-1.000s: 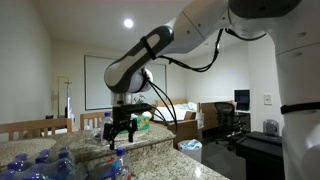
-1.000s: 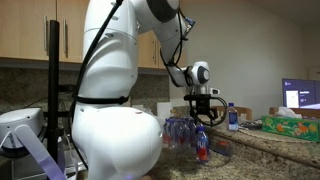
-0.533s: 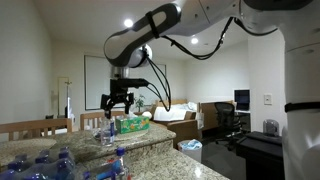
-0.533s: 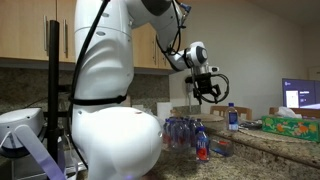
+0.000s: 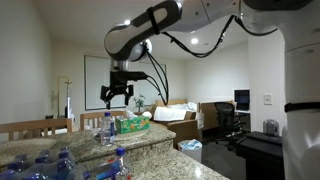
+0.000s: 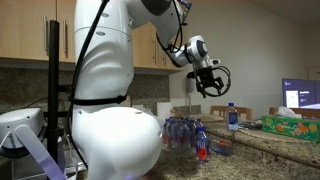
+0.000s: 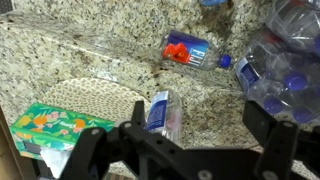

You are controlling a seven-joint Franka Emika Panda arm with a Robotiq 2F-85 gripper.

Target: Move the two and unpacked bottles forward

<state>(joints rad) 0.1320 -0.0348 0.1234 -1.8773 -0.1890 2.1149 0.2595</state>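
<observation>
A loose bottle with a red label (image 7: 188, 50) lies on the granite counter (image 7: 90, 45); it also shows in both exterior views (image 5: 115, 160) (image 6: 202, 145). A second loose bottle with a blue label (image 7: 160, 112) shows in both exterior views (image 5: 107, 125) (image 6: 232, 117), where it looks upright. A shrink-wrapped pack of bottles (image 7: 285, 60) (image 6: 180, 130) (image 5: 40, 165) sits beside them. My gripper (image 7: 180, 140) (image 5: 117, 95) (image 6: 210, 85) hangs high above the counter, open and empty, roughly over the blue-label bottle.
A green tissue box (image 7: 45, 130) (image 6: 290, 125) sits by a woven mat (image 7: 100, 97) next to the blue-label bottle. The counter's edge (image 5: 190, 160) drops off near the red-label bottle. A monitor (image 6: 300, 95) stands behind the tissue box.
My gripper has risen from just above the counter by the bottles to well above them, still open and empty. The bottles have not moved.
</observation>
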